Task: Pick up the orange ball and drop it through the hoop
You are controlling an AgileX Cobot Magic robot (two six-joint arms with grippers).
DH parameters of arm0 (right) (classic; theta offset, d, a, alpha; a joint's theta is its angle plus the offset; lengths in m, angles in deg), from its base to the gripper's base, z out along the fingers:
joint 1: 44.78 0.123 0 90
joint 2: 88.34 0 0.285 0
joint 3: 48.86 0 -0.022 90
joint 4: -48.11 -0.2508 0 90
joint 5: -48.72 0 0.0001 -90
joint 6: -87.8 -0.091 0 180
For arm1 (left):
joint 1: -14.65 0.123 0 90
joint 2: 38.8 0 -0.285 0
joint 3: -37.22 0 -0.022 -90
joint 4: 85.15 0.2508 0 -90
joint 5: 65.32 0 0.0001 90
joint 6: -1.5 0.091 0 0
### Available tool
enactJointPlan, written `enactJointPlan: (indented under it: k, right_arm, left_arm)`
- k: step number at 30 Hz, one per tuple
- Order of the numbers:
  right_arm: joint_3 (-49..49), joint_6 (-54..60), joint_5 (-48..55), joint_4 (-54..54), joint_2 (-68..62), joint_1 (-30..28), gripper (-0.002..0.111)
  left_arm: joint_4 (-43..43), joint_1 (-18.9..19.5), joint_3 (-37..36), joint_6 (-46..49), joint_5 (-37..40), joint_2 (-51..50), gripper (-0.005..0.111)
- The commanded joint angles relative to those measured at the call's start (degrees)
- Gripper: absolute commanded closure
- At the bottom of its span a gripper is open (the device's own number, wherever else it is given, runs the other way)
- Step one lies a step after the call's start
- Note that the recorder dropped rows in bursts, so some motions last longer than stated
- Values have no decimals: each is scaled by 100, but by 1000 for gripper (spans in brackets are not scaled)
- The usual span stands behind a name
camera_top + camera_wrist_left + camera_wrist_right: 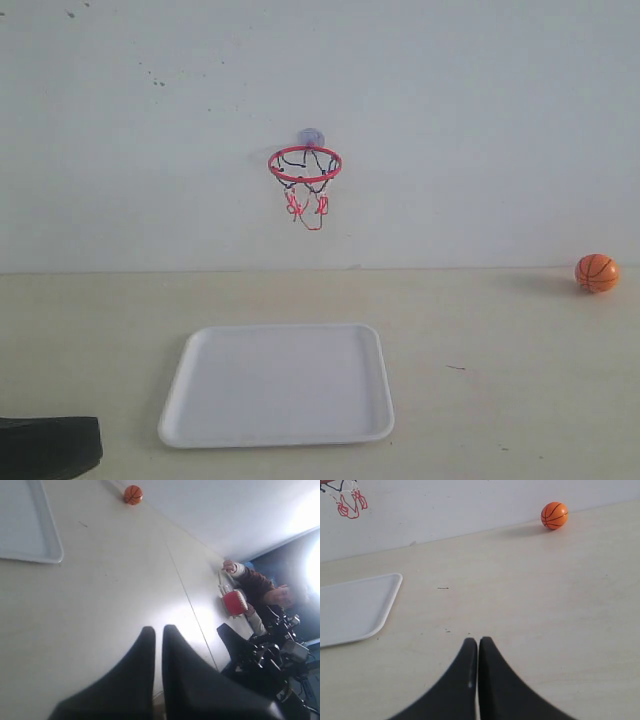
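Note:
The orange ball (596,272) rests on the table at the far right, close to the wall; it also shows as the orange ball (554,515) in the right wrist view and the orange ball (133,494) in the left wrist view. The hoop (305,166) hangs on the wall above the table's middle, its net dangling; only the net's lower strings (350,502) show in the right wrist view. My right gripper (478,641) is shut, empty, well short of the ball. My left gripper (159,628) is shut and empty, far from the ball.
A white tray (372,345) lies on the table below the hoop, its corner (390,587) beside the right gripper's path. A dark block of the left arm (48,447) sits at the lower left corner. A person and equipment (260,587) stand beyond the table's end.

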Motion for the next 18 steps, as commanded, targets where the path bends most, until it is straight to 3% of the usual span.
enactJointPlan:
  k: [1, 6, 8, 12, 18]
  right_arm:
    - [7, 45, -57, 47, 31, -15, 108]
    - [7, 45, -57, 47, 31, -15, 108]
    - [7, 45, -57, 47, 31, -15, 108]
    - [7, 45, -57, 47, 31, -15, 108]
    - [7, 45, -57, 47, 31, -15, 108]
  left_arm:
    - [-85, -21, -30, 131, 129, 324, 103]
    - [-141, -9, 75, 317, 210, 433, 103]
    - [-563, -9, 159, 373, 403, 535, 103]
    - [-607, -20, 522, 977, 846, 959, 103]
    - [-607, -20, 770, 2961, 501, 2251, 103]
